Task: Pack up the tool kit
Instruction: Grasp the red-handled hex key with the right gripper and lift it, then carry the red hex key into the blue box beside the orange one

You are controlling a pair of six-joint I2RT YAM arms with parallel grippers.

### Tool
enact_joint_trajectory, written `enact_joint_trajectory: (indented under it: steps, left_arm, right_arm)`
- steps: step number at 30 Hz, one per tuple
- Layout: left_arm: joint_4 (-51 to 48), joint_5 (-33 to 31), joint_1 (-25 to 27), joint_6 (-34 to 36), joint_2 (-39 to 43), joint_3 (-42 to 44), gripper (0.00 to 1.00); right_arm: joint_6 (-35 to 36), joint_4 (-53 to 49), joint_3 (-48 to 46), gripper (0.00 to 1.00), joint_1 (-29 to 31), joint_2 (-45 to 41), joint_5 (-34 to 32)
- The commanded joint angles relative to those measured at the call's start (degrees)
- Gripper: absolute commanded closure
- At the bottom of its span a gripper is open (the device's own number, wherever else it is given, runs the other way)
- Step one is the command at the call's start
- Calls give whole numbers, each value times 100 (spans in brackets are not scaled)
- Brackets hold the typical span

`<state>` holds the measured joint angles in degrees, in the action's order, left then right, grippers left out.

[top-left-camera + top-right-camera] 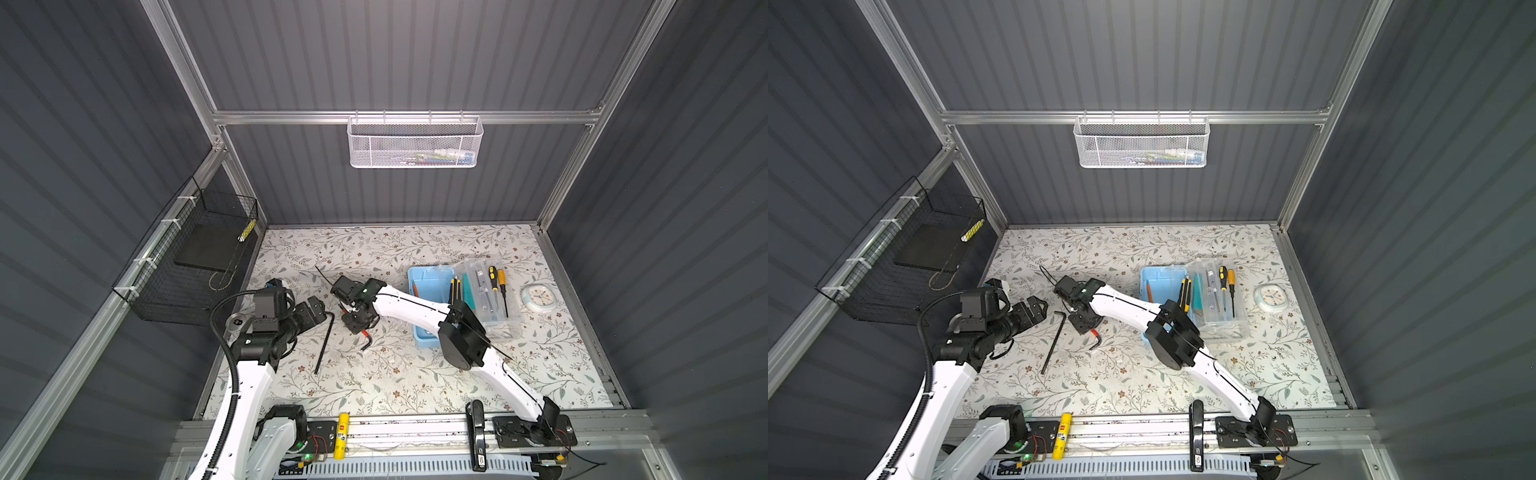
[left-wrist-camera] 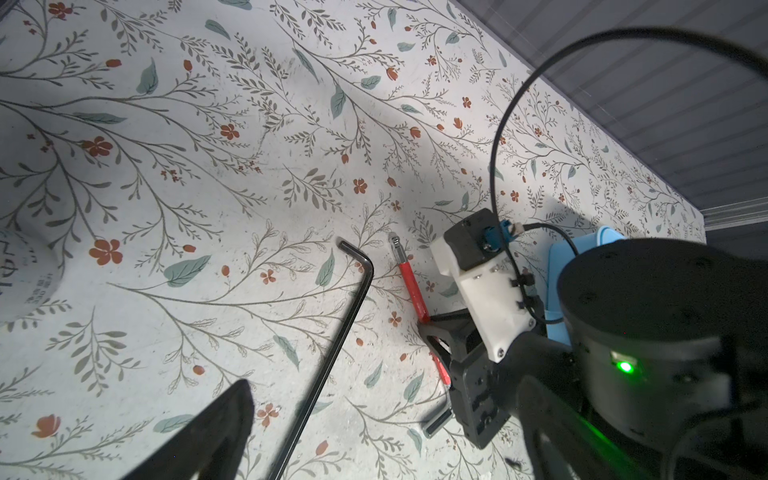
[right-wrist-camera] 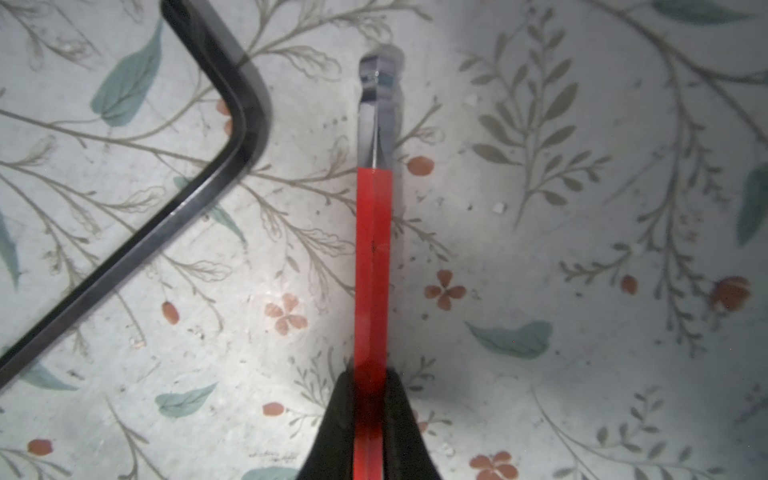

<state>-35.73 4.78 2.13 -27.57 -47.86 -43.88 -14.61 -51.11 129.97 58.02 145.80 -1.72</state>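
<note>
A: On the floral table (image 1: 374, 382), in both top views, the right gripper (image 1: 360, 330) sits low over the red-sleeved hex key (image 1: 365, 337). How much of the key shows?

B: Little: a red stub and the dark bend. The gripper body hides the rest, so the grip itself cannot be judged there. The black hex key (image 1: 325, 343) lies just beside it, in full. The left gripper (image 1: 314, 311) hangs near that key's short end, jaws wide apart, holding nothing.

A: And the light-blue box (image 1: 432, 276)?

B: Right of centre, open, its clear lid (image 1: 500, 316) folded out flat beside it with the screwdrivers (image 1: 501, 279) lying in it. The right arm crosses the box's near end and covers it.

A: Left wrist view?

B: Both left fingers, dark blurs; one at the bottom left, its partner at the bottom right. The right gripper pinches the red sleeve, and a corner of the box peeks out behind that arm.

A: Right wrist view?

B: Both fingers (image 3: 332, 428) press tight on the red sleeve, the silver ball end pointing away. The key's bend is out of frame, as is most of the black key's long arm.
</note>
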Motion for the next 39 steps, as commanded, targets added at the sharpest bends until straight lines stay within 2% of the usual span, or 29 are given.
enact_joint_trajectory:
  steps: [1, 7, 19, 31, 39]
  left_arm:
    - [4, 111, -37, 89, 40, -55, 1]
    - [31, 102, -37, 88, 56, -16, 1]
    - [5, 95, -37, 138, 34, -11, 0]
    - [107, 104, -37, 141, -4, 48, 0]
    - [162, 120, -37, 119, 18, 64, 1]
  right_arm:
    - [-161, -237, -308, 100, -131, -227, -175]
    - [-328, 283, -1056, 100, -276, -1087, -152]
    - [-446, 492, -1994, 100, -898, -2389, -216]
    - [-559, 598, -3429, 100, -1549, -3710, -774]
    - [-430, 278, -3898, 100, -1689, -3835, -1428]
